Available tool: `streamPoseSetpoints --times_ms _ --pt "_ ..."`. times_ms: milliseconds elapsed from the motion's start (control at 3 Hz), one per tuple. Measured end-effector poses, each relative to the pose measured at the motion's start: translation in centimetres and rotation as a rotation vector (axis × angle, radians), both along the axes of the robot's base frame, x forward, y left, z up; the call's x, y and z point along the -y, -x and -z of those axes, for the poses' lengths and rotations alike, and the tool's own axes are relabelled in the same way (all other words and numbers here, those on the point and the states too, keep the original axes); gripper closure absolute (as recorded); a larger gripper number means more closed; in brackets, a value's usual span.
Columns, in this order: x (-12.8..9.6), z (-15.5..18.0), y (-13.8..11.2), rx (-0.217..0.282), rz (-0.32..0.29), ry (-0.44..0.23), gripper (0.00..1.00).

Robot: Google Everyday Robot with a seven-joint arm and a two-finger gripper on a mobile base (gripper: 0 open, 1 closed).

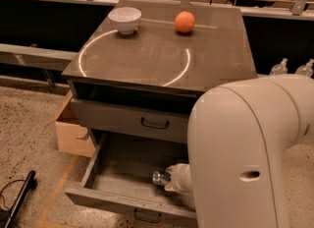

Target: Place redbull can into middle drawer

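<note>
The middle drawer [122, 173] is pulled open at the bottom of the grey cabinet, its black handle [147, 216] at the front. Only the shiny end of the redbull can [159, 177] shows; it lies sideways inside the drawer's right half. My gripper [173, 179] is down in the drawer around the rest of the can. My large white arm [245, 158] hides most of the gripper and the drawer's right side.
The upper handled drawer [154, 122] is closed. On the cabinet top [162, 55] stand a white bowl [124, 19] and an orange ball [184, 21]. A cardboard box [73, 136] sits left of the cabinet. A black object [17, 197] lies on the floor.
</note>
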State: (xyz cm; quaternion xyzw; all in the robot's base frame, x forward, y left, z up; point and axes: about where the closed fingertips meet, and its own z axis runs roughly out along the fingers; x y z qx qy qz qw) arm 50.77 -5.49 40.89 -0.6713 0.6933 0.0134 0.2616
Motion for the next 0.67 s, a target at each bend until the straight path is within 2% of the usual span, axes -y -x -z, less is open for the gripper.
streamPoseSetpoints --times_ms 333,667 --pt "0.7 -1.5 -0.5 0.029 0.031 0.016 0.25" --pt "1.6 -4.6 -0.6 0.069 0.061 0.038 0.48"
